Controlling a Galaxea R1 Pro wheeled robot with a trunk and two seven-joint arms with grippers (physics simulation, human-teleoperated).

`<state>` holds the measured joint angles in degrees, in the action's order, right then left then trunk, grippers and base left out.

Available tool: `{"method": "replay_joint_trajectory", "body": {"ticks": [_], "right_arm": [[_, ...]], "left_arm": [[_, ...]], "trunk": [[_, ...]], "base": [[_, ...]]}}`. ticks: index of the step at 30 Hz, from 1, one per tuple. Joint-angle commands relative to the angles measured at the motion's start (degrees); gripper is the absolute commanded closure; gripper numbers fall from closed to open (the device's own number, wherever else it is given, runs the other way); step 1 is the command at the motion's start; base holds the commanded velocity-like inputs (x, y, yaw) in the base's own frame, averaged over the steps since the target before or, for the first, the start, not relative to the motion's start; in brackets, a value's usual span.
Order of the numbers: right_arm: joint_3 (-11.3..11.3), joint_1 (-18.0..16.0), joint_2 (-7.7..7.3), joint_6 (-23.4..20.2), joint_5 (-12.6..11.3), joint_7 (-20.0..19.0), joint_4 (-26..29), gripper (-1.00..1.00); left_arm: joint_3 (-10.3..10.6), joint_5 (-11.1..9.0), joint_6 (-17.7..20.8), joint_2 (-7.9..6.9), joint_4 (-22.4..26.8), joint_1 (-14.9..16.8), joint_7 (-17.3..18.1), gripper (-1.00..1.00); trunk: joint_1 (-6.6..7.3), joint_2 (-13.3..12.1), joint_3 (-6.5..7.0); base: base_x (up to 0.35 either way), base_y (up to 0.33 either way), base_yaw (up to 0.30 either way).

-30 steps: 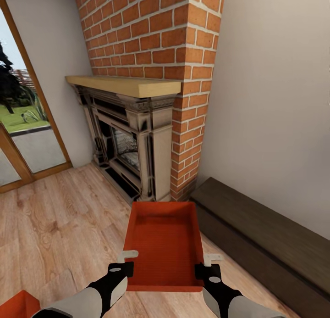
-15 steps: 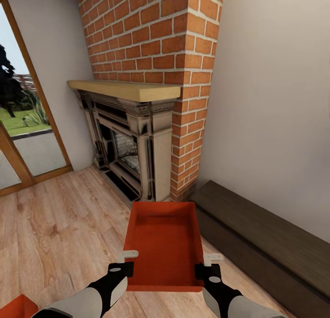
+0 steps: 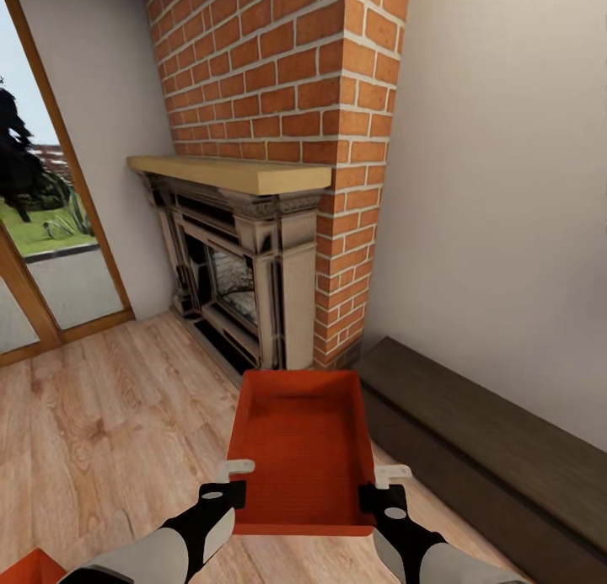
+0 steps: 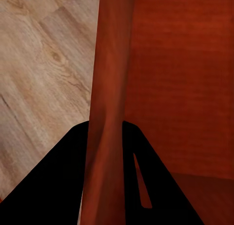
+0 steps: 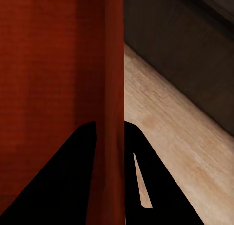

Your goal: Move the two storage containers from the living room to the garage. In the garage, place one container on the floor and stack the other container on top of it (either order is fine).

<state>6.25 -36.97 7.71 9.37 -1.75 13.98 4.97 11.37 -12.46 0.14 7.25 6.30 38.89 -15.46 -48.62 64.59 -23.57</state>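
I hold one orange-red storage container (image 3: 302, 445) level above the light wood floor of the living room. My left gripper (image 3: 229, 481) is shut on its left wall (image 4: 109, 113), and my right gripper (image 3: 384, 487) is shut on its right wall (image 5: 109, 88). The container is open-topped and empty. A corner of the other storage container (image 3: 29, 567) shows at the lower left edge of the head view, on the floor.
A brick fireplace (image 3: 253, 264) with a wooden mantel stands straight ahead. A low dark bench (image 3: 480, 432) runs along the right wall, near the right gripper. Wood-framed glass doors (image 3: 42, 230) are at the left. Open wood floor (image 3: 101, 415) lies to the left.
The head view has shifted slightly, so the fireplace sits a bit lower and the second container's corner shows less. The held container keeps its place between the grippers.
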Motion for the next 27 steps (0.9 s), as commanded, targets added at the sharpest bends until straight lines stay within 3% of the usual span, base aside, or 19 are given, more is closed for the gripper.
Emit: {"method": "replay_joint_trajectory", "body": {"ticks": [1,27], "right_arm": [[-0.89,-0.07,0.11,0.18,-0.88,0.08,-0.22,1.0],[-0.89,-0.05,0.11,0.13,-0.88,0.08,-0.23,1.0]], "left_arm": [[-0.73,0.33,0.04,0.04,0.21,0.04,-0.44,1.0],[-0.74,0.32,0.04,-0.05,0.21,0.04,-0.35,1.0]], "trunk": [[0.0,0.04,0.04],[0.0,0.04,2.48]], "base": [[0.0,0.0,0.0],[0.0,0.0,0.0]]}}
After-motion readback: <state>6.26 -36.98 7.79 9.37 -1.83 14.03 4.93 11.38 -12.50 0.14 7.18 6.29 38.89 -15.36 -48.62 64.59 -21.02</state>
